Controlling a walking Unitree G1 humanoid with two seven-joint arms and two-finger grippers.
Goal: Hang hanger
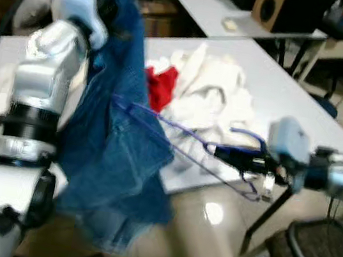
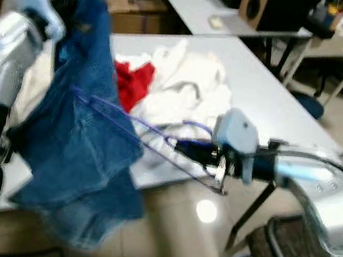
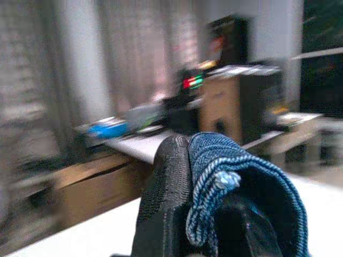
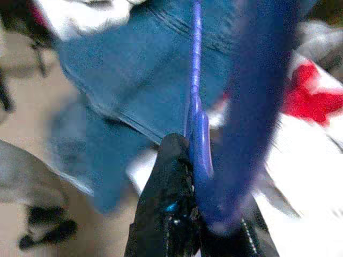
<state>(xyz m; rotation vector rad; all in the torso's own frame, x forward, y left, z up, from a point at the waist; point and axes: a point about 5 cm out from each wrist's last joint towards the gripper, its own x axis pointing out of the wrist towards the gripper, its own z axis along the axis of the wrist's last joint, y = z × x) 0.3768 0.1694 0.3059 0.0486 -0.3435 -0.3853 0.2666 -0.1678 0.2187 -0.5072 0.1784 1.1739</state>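
White table (image 1: 280,93), laundry heaped mid-top. Left gripper (image 3: 209,214) pinches jeans (image 1: 113,152); right gripper (image 4: 198,214) clamps hanger (image 1: 176,139). Thread slowly, keep denim taut.

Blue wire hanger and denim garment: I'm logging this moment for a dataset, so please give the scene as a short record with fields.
Left gripper: raised high, shut on the blue denim garment, which hangs from it
Right gripper: shut on the blue wire hanger near its hook
Hanger position: one end is in front of the denim
Behind: white table with white clothes and a red cloth
Image quality: blurred
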